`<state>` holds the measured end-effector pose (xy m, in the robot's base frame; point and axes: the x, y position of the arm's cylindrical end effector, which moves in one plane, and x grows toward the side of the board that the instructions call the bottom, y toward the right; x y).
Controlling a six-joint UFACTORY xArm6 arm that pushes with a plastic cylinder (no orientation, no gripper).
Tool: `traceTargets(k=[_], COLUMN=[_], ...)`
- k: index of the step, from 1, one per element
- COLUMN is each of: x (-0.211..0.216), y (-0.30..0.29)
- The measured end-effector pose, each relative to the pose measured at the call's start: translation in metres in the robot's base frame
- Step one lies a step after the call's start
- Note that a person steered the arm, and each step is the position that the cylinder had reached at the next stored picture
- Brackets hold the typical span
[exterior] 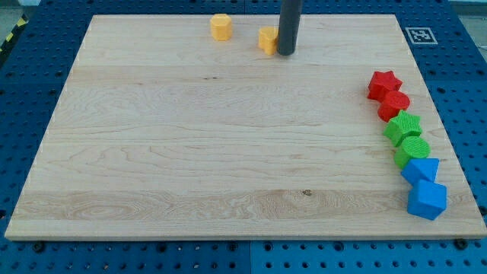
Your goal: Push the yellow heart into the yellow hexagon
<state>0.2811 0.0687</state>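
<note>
The yellow hexagon (221,27) stands near the view's top edge of the wooden board (190,152), left of centre. The yellow heart (267,39) lies to its right, partly hidden behind the dark rod. My tip (286,53) rests on the board against the heart's right side. A gap of bare board separates the heart from the hexagon.
Along the board's right edge runs a curved row of blocks: a red star (384,84), a red round block (394,103), a green star-like block (402,126), a green round block (412,150), a blue triangular block (421,170) and a blue cube (427,199).
</note>
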Motion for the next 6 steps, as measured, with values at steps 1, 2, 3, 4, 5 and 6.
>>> traceTargets(k=[1,2,3,4,5,6], x=[-0.014,-0.017,-0.003,-0.003,-0.007,-0.013], y=[-0.015,-0.018,-0.014,-0.016,-0.017,-0.030])
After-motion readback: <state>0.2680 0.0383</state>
